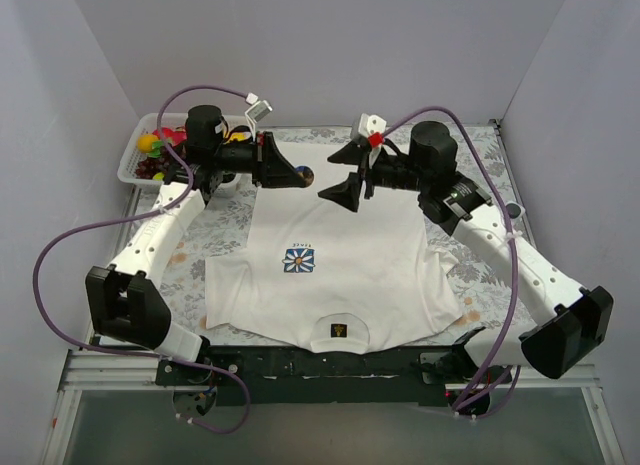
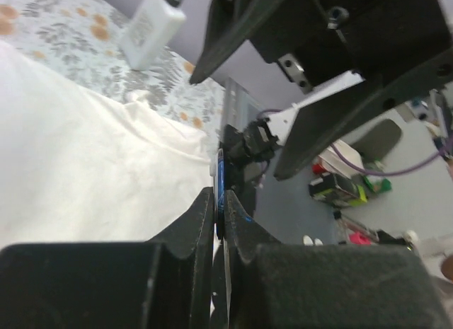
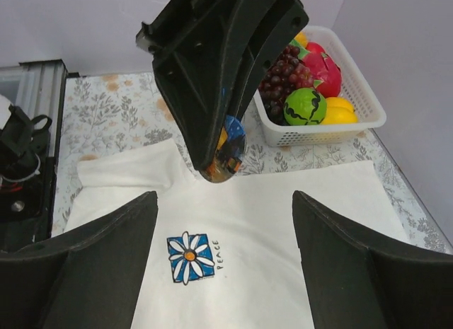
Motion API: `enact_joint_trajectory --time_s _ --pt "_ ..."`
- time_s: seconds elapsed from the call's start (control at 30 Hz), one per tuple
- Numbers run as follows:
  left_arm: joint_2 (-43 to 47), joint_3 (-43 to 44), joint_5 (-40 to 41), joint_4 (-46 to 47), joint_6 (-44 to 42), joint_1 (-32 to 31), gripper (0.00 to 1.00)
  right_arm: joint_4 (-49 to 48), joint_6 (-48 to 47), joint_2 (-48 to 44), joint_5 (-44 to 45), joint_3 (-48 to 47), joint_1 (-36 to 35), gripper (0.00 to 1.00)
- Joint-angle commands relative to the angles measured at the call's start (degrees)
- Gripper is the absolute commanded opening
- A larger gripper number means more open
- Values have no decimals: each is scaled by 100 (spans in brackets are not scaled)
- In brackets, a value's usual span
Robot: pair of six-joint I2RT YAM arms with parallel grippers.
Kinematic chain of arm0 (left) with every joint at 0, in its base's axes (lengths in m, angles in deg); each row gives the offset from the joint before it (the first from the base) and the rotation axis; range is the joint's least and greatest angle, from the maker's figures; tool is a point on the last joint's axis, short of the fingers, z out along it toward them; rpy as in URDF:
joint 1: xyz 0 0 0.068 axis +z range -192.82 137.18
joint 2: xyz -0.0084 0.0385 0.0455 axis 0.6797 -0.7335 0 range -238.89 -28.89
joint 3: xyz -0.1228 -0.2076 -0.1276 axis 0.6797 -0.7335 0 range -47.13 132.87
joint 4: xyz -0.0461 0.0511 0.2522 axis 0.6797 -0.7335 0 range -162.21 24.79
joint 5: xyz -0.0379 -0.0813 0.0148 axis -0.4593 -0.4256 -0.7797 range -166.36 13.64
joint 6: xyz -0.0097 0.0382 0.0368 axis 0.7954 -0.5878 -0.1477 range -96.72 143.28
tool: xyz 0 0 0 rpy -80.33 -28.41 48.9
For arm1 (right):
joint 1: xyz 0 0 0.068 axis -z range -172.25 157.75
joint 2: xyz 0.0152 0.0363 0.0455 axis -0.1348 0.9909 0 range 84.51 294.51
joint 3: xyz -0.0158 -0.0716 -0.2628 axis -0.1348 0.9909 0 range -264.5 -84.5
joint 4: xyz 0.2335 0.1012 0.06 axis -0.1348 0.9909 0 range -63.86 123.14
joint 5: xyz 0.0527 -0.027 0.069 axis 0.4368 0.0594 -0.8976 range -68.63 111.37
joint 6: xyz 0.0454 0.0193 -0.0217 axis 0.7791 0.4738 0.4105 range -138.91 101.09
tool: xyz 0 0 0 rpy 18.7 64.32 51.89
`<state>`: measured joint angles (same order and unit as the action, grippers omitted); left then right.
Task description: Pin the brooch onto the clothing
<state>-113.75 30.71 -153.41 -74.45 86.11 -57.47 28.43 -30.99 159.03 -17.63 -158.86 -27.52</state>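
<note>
The white T-shirt lies flat on the table, with its blue-and-white flower emblem on the chest and its black neck label at the near edge. My left gripper is shut on a round multicoloured brooch and holds it above the shirt's far hem. In the left wrist view the brooch shows edge-on between the closed fingers. My right gripper is open and empty, facing the brooch from the right; the emblem shows between its fingers in the right wrist view.
A white basket of toy fruit stands at the back left and also shows in the right wrist view. A white bottle-like object stands on the flowered tablecloth. Metal rails run along the table's near edge.
</note>
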Motion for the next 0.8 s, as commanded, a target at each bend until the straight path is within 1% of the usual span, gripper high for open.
enact_joint_trajectory --time_s 0.0,0.07,0.1,0.13,0.17,0.2,0.23,0.27,0.3,0.4,0.43,0.5,0.53,0.6,0.63,0.73,0.77 --pt "417 512 2214 -1607 -1482 -37 0 88 1178 421 270 -876 28 83" --pt "523 443 2869 -1766 -1641 -99 0 -165 1838 598 105 -992 151 82" --pt "662 373 3559 -1766 -1807 -134 0 -384 2441 660 -62 -992 204 82" --pt "733 311 3870 -1766 -1896 -230 0 -804 2760 704 -307 -957 317 83" --pt "795 180 4161 -1766 -2010 -283 0 -1026 3076 809 -423 -939 362 83" --pt "909 126 4712 -1749 -2194 -344 0 -1220 3419 870 -537 -922 415 84" --pt "962 74 4996 -1722 -2265 -476 0 -1535 3892 932 -738 -930 485 84" --pt "1015 -5 5173 -1670 -2344 -538 0 -1555 4080 1072 -749 -1017 503 84" --pt "1120 -137 5575 -1565 -2450 -608 0 -1512 4177 1143 -749 -1105 503 84" --pt "1278 -462 6130 -1249 -2758 -924 0 -1187 4363 1398 -688 -1439 503 85" --pt "1366 -533 6533 -1178 -2906 -1125 0 -1117 4424 1451 -583 -1492 503 85" --pt "1428 -717 6974 -941 -3056 -1337 0 -985 4643 1583 -495 -1624 503 86" --pt "1454 -770 7429 -862 -3223 -1538 0 -958 4714 1627 -451 -1677 503 86" --pt "1463 -867 7905 -651 -3373 -1750 0 -836 4934 1758 -442 -1808 503 86" --pt "1463 -954 8169 -571 -3434 -1951 0 -791 4986 1802 -407 -1844 503 86" --pt "1420 -1086 9214 -194 -3637 -2338 0 -387 5083 1943 -266 -2029 512 86" --pt "1385 -1113 9757 -106 -3724 -2418 0 -273 5084 2004 -222 -2081 503 86"
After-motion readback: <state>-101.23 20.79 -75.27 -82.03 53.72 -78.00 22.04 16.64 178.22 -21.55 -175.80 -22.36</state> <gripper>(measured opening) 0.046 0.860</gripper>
